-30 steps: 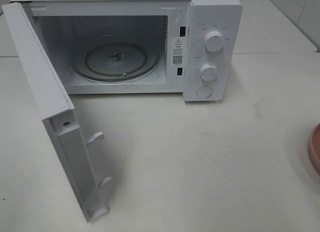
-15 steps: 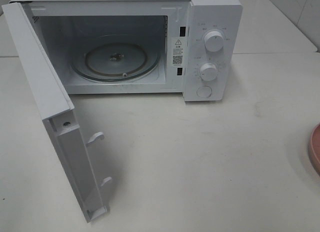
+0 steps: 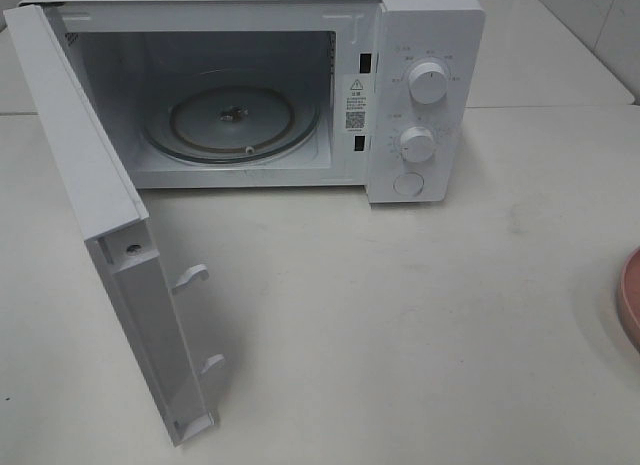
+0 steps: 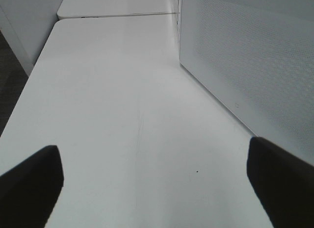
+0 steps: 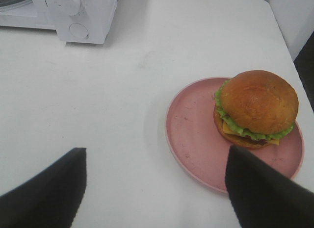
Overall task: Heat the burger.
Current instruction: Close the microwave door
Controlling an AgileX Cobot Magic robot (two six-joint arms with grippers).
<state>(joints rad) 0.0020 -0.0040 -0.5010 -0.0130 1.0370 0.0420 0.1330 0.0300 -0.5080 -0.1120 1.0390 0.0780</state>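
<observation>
The burger [image 5: 256, 106], with a golden-brown bun, green lettuce frill and yellow cheese edge, sits on the far side of a pink plate [image 5: 194, 139] in the right wrist view. My right gripper [image 5: 154, 181] is open, hovering short of the plate and apart from the burger, with nothing between its dark fingers [image 5: 46, 193]. My left gripper [image 4: 152, 186] is also open and empty, over bare table beside the microwave door's perforated panel [image 4: 250, 56]. The high view shows neither gripper, and only the plate's edge [image 3: 632, 297] at the far right.
The white microwave [image 3: 425, 25] stands at the back with its door [image 3: 95, 195] swung fully open toward the front left. Inside is a glass turntable [image 3: 232, 120] with nothing on it. Two knobs [image 3: 428, 82] and a button are on its right panel. The white table [image 3: 400, 335] spreads in front.
</observation>
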